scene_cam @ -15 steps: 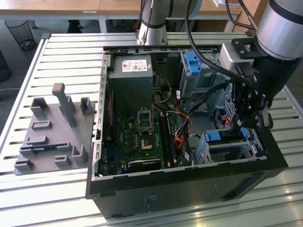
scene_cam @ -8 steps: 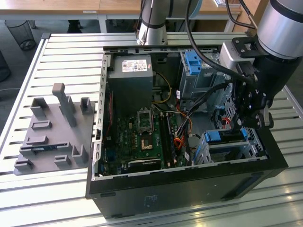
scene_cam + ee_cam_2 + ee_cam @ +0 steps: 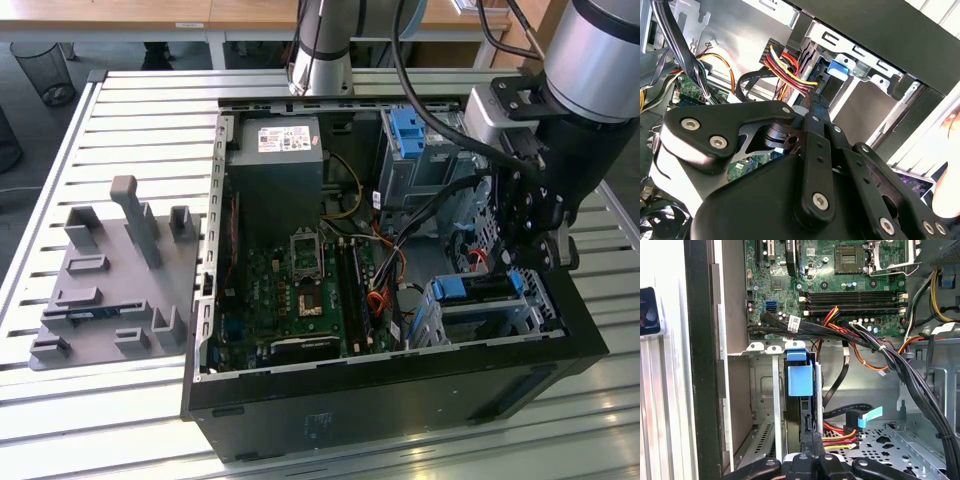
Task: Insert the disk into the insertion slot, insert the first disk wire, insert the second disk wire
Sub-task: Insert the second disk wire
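Closed to a hairline seam, the black, bolt-studded linkage gripper (image 3: 813, 437) has its two fingertips together at one end of the disk (image 3: 800, 380). The disk is a flat dark drive framed in glossy bright blue plastic. Nothing lies between the tips, and whether they press on that end I cannot tell.

From the exterior view's left, a matt grey plastic fixture plate (image 3: 110, 290) with upright blocks lies by that edge of the ribbed silver metal bench (image 3: 150, 110). An open black sheet-metal computer case (image 3: 400, 410) stands on the bench's middle. Inside it come a boxy grey power supply (image 3: 275, 185) with a white label, a green circuit board (image 3: 300, 290), and a tall grey metal cage (image 3: 410, 160) with a blue tab at the case's far edge. In the case's near corner toward the exterior view's right is the insertion slot (image 3: 440, 325), a low bay of silver sheet metal. The disk sits in that slot, its top dark with a blue piece at each end, with the gripper just above its end on that side.

The first wrist view shows the disk edge-on between the slot's two silver rails. It also shows a black flat cable (image 3: 840, 380) hanging beside it. The second wrist view adds a bundle of red, yellow and black wires (image 3: 787, 62) running from a black plug to just beside the fingertips.
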Motion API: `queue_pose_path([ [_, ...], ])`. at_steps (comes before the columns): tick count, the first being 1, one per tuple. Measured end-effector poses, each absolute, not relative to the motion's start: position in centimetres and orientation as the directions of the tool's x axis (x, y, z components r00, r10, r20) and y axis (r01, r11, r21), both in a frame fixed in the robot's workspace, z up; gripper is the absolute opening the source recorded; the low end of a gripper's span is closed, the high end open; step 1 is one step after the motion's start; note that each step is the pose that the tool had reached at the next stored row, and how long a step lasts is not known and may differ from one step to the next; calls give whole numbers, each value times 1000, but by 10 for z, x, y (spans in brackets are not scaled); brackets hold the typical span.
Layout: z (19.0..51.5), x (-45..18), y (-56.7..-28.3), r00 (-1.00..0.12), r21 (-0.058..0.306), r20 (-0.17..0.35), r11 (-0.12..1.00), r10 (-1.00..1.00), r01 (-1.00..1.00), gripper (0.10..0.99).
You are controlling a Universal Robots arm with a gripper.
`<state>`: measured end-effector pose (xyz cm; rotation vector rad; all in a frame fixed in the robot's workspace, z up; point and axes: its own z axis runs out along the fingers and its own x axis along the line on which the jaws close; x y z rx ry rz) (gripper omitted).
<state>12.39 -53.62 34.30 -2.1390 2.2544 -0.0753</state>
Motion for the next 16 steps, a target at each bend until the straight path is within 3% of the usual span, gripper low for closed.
queue_pose_path([
  [16, 348, 113, -534, -53, -57, 8, 52, -999, -997, 106],
])
